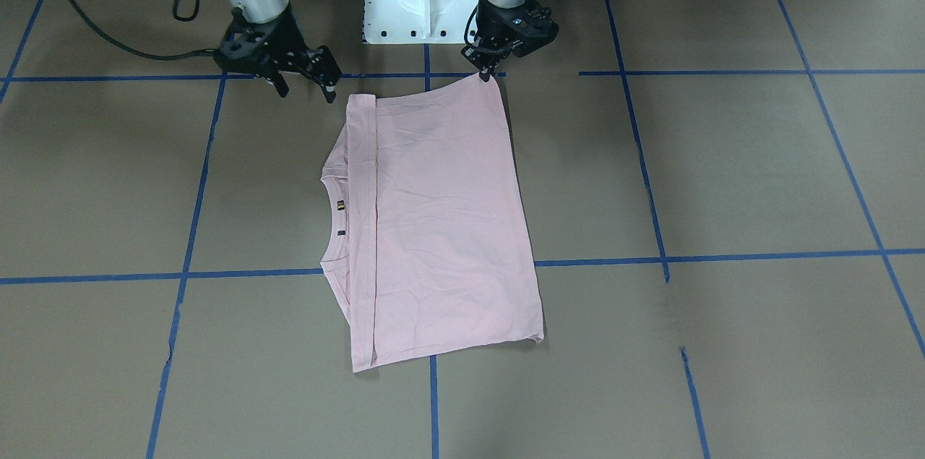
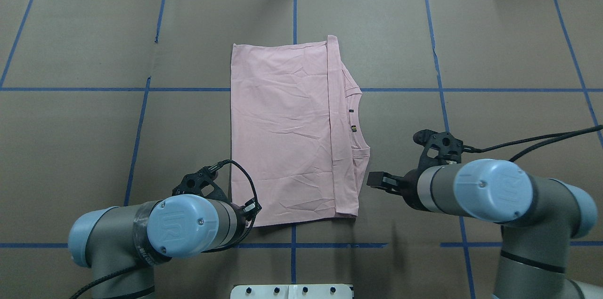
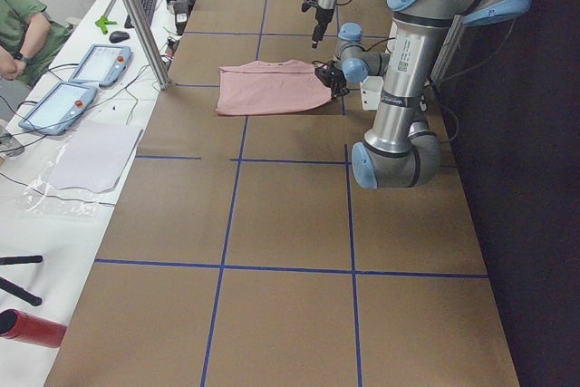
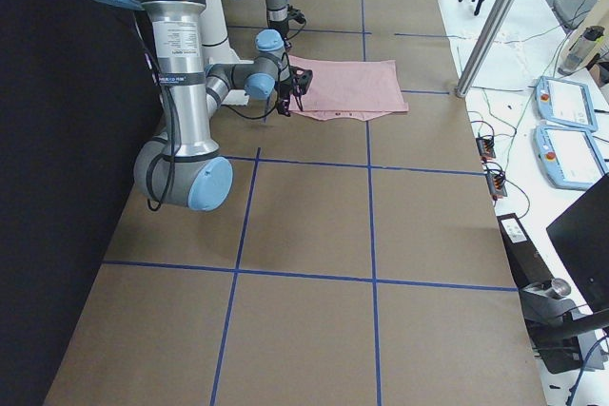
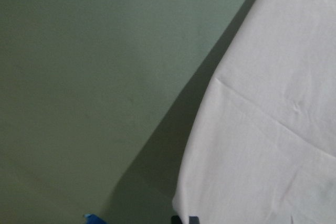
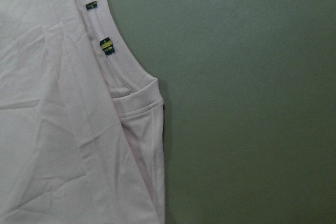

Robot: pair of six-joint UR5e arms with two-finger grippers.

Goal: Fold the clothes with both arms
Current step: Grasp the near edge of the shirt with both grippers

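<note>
Left claw (image 1: 490, 73) pinches the pink T-shirt (image 1: 441, 220) by its near corner for folding; right claw (image 1: 307, 92) hovers open beside it.

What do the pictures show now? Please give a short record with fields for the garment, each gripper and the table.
garment: pink T-shirt, folded, plain side up, flat on the table
collar: towards the robot's right
left gripper: at the shirt's near corner, apparently shut on it
right gripper: open, beside the shirt, not touching it
table: brown surface with blue tape lines
</note>
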